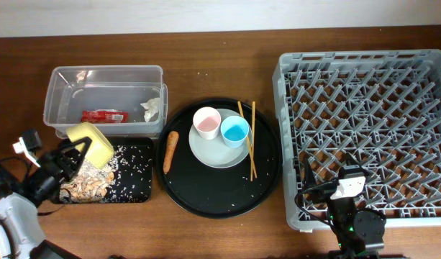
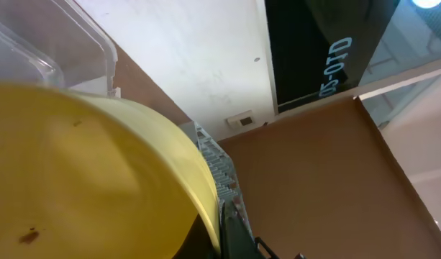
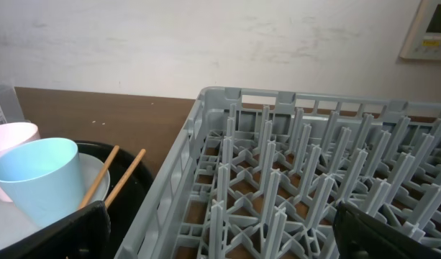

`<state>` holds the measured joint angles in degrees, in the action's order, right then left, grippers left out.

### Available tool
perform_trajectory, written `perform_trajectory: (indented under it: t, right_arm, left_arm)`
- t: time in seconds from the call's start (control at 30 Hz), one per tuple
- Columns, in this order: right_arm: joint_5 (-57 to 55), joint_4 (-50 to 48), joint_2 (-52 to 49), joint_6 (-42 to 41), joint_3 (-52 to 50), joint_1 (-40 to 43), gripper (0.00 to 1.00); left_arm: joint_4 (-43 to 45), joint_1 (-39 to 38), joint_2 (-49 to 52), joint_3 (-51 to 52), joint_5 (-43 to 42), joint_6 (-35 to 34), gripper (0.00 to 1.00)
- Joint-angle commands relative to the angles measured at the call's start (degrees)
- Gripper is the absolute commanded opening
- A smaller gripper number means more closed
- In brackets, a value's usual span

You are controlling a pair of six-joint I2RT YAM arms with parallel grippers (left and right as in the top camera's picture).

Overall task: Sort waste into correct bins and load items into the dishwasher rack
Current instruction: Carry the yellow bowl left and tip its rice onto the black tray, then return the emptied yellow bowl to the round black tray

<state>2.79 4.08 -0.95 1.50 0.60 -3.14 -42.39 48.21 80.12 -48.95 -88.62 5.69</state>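
Observation:
My left gripper (image 1: 75,152) is shut on the rim of the yellow bowl (image 1: 91,142), which is tilted over the shallow black tray (image 1: 144,196) holding food scraps (image 1: 87,185) and rice. The bowl (image 2: 98,180) fills the lower left of the left wrist view. The clear tub (image 1: 62,108) holds a red wrapper (image 1: 103,115) and a tissue (image 1: 152,108). A carrot (image 1: 170,151), plate (image 1: 216,152), pink cup (image 1: 206,121), blue cup (image 1: 235,130) and chopsticks (image 1: 252,140) lie on the round tray. My right gripper (image 1: 342,180) stands open and empty over the front left corner of the grey rack (image 1: 364,65).
The round black tray (image 1: 206,198) sits between the bins and the rack, with scattered rice grains on it. The rack's pegs (image 3: 278,144) stand close below my right gripper (image 3: 227,237). A wall runs along the table's far edge.

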Motion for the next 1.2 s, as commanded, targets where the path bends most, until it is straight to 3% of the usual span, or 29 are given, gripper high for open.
perform_trajectory:
  t: [0.0, 0.17, 0.2, 0.23, 0.33, 0.37, 0.53, 0.67, 0.77, 0.87, 0.93, 0.97, 1.0, 1.03, 1.17]
  right_arm:
    - [-0.3, 0.2, 0.2, -0.5, -0.3, 0.2, 0.98]
    - [-0.3, 0.2, 0.2, -0.5, -0.3, 0.2, 0.98]
    - [-0.3, 0.2, 0.2, -0.5, -0.3, 0.2, 0.98]
    - [-0.3, 0.2, 0.2, -0.5, -0.3, 0.2, 0.98]
    - [-0.3, 0.2, 0.2, -0.5, -0.3, 0.2, 0.98]
    - [-0.3, 0.2, 0.2, -0.5, -0.3, 0.2, 0.98]
    - [-0.3, 0.2, 0.2, -0.5, -0.3, 0.2, 0.98]
    - [-0.3, 0.2, 0.2, -0.5, -0.3, 0.2, 0.98]
    - [-0.3, 0.2, 0.2, -0.5, -0.3, 0.2, 0.99]
    - [-0.3, 0.2, 0.2, -0.5, -0.3, 0.2, 0.98]
    - [-0.3, 0.2, 0.2, -0.5, -0.3, 0.2, 0.98]
    - [-0.3, 0.2, 0.2, -0.5, -0.3, 0.2, 0.98]
    - [-0.3, 0.2, 0.2, -0.5, -0.3, 0.2, 0.98]
    - [-0.3, 0.2, 0.2, -0.5, -0.3, 0.2, 0.98]
    - [-0.3, 0.2, 0.2, -0.5, -0.3, 0.2, 0.98]
  left_arm:
    - [-0.3, -0.4, -1.0, 0.2, -1.4, -1.7, 0.0]
    - [-2.3, -0.5, -1.0, 0.2, -1.6, -3.5, 0.0]
    - [2.7, -0.5, -1.0, 0.2, -1.3, -5.1, 0.0]
    - [-2.3, -0.6, -1.1, 0.2, -1.6, -5.8, 0.0]
    - [-3.5, -0.6, -1.1, 0.2, -1.6, -1.1, 0.0]
    - [-0.3, -0.6, -1.1, 0.2, -1.6, -1.4, 0.0]
    - [-2.3, -5.2, -1.1, 0.1, -1.2, -3.3, 0.0]
    - [-1.1, -19.4, -1.1, -1.8, 12.7, -9.0, 0.0]
    - [9.2, -40.7, -1.1, -2.6, 30.4, -23.2, 0.0]
    - [20.2, -62.3, -1.1, -2.6, 47.7, -33.0, 0.0]
    - [22.9, -76.6, -1.1, -2.6, 66.0, -33.3, 0.0]
    - [22.9, -85.2, -1.1, -2.6, 81.6, -33.3, 0.0]
    - [23.3, -89.5, -1.1, -2.6, 87.9, -33.3, 0.0]
    - [23.3, -94.0, -1.1, -2.6, 92.8, -33.3, 0.0]
    - [21.5, -99.1, -0.9, -2.6, 93.6, -33.3, 0.0]
